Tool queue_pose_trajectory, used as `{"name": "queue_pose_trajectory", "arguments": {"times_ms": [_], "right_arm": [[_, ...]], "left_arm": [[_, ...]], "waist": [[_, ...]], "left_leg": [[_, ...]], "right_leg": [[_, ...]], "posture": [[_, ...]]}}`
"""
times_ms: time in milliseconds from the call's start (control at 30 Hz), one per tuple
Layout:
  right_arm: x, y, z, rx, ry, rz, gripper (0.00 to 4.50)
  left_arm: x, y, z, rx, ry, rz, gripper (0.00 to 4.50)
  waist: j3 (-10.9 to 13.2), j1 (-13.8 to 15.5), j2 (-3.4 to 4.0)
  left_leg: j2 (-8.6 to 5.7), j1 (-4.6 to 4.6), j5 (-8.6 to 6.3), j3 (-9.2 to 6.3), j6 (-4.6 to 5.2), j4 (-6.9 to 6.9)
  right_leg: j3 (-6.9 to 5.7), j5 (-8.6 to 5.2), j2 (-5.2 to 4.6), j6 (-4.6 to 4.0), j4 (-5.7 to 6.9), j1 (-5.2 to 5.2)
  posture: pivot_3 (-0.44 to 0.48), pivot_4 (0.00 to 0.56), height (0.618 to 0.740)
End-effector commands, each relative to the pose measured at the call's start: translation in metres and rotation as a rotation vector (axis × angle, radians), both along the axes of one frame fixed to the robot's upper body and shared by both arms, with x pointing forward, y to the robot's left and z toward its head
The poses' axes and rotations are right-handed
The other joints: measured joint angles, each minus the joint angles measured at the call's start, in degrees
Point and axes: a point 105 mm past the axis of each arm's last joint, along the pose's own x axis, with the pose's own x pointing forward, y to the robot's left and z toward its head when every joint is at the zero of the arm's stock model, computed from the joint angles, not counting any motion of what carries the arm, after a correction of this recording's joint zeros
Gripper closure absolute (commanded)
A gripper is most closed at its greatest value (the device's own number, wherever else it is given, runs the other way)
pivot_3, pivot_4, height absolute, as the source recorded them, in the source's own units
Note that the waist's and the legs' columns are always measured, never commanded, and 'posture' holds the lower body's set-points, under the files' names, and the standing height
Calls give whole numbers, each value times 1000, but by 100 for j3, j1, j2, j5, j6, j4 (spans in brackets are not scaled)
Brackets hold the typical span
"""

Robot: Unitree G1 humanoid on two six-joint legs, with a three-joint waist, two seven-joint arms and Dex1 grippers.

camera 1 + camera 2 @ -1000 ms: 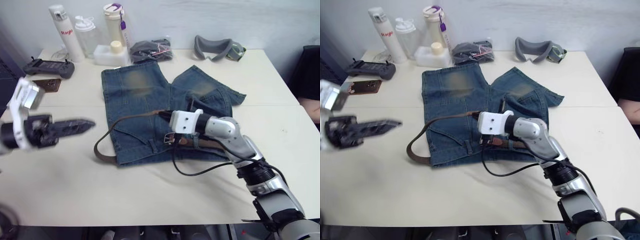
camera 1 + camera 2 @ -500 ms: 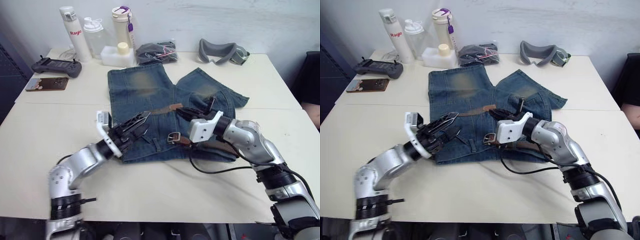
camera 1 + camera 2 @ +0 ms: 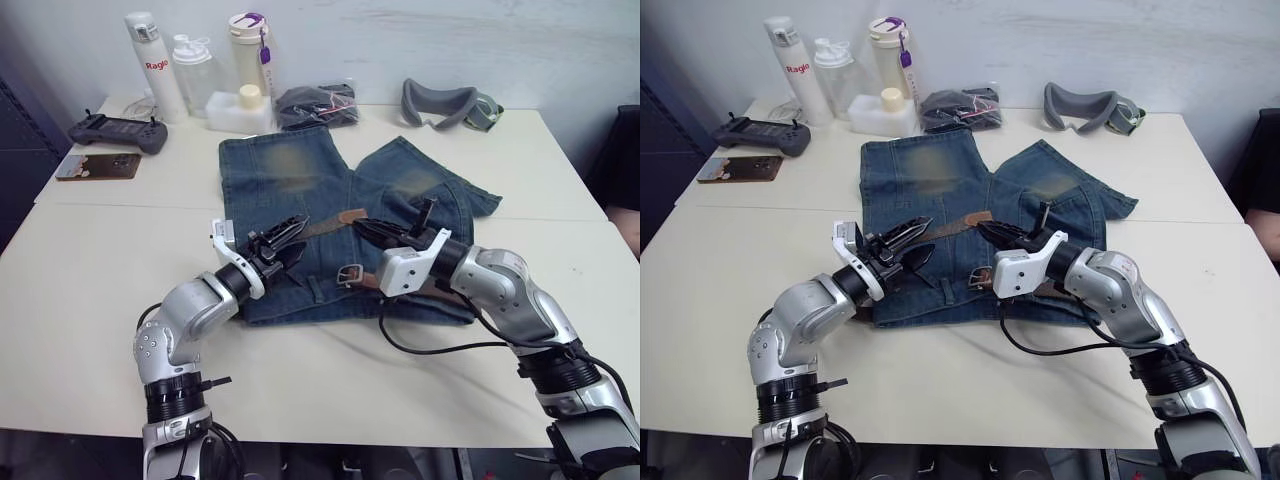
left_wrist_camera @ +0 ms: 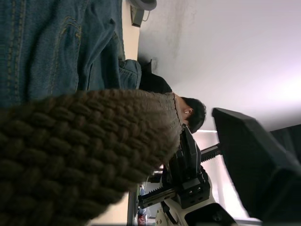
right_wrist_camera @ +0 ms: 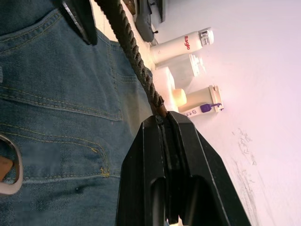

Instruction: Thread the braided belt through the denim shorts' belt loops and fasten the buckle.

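Observation:
The denim shorts lie flat mid-table, waistband toward me, with a belt loop on it. The braided belt runs across the shorts between my grippers, and its silver buckle rests on the waistband. In the right wrist view the braided belt enters my shut right gripper and the buckle lies on the denim below. My left gripper hovers open at the strap's left part. The left wrist view has the woven strap lying against one side, apart from the other finger.
Bottles and a white tub stand at the back left. A dark bundle in plastic and a grey headset lie behind the shorts. A controller and phone are far left. A black cable trails from my right wrist.
My left arm has swung in from the table's left side to the strap over the shorts. The belt's slack, earlier hanging off the shorts' left edge, still bends out there, mostly hidden behind my left gripper.

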Motion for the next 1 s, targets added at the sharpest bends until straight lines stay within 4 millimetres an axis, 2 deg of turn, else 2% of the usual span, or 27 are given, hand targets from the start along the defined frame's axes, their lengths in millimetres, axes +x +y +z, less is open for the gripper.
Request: {"name": "queue_pose_trajectory", "arguments": {"times_ms": [33,100,133,267,367,400,433,533,600,700,800,1000], "right_arm": [[-6,-1,17,39,-57,6,4500],[-6,0,17,47,-53,5,4500],[-7,1,16,48,-48,4,4500],[-7,-2,12,61,9,-9,4500],[-9,-13,4,75,147,-19,3462],[-10,-18,1,60,176,-24,2906],[-12,-24,-1,63,244,-26,2611],[-18,-45,1,126,502,-28,1151],[-25,-53,3,144,666,-13,57],[-32,-55,8,161,840,-1,57],[-34,-52,11,140,933,6,57],[-25,-40,18,139,989,35,57]], "left_arm": [[1,-3,6,-13,-19,-24,3158],[6,-3,9,-30,-13,-22,4120],[9,-5,11,-36,-9,-23,4452],[11,-6,12,-22,-16,-44,4452],[12,2,10,13,-20,-45,4500],[12,6,8,26,-18,-42,4500],[12,12,6,55,-19,-44,4500],[3,30,-4,152,-31,-65,4500],[-6,43,-15,201,-19,-66,4500],[-21,58,-30,248,8,-54,4500],[-36,64,-41,266,23,-34,4500],[-46,59,-50,253,76,80,4500]], "waist": [[0,35,0],[1,46,-2],[1,49,-2],[1,65,-2],[2,61,-3],[2,56,-2],[2,60,-2],[4,33,-1],[5,18,2],[6,6,3],[7,26,5],[8,29,8]], "left_leg": [[0,0,0,0,0,0],[0,0,0,0,-1,1],[0,-1,1,0,-1,2],[-1,-2,0,0,-1,0],[-1,-2,0,-1,-1,-7],[-1,-3,0,-1,-1,-8],[-1,-4,0,-1,-1,-9],[0,-4,0,-2,-1,-11],[0,-1,-2,-2,-1,-15],[3,1,-8,-4,-2,-21],[6,-1,-28,-11,23,-28],[5,-12,-46,-18,28,-26]], "right_leg": [[0,0,0,0,0,0],[0,0,0,0,0,0],[0,0,0,0,0,0],[0,0,-1,0,-5,1],[-1,-1,1,0,-10,0],[-1,-1,1,0,-10,-1],[-1,-1,1,0,-11,-2],[-1,-1,1,-1,-11,-2],[0,-2,-2,-1,-10,-2],[0,-6,-4,-10,-10,-5],[-4,-11,-6,-19,-10,-11],[-9,-13,-16,-23,-35,-10]], "posture": [[0,150,738],[0,150,738],[0,150,738],[0,150,738],[0,150,738],[0,150,738],[0,150,738],[0,150,738],[0,150,738],[0,150,738],[0,150,738],[0,150,738]]}}
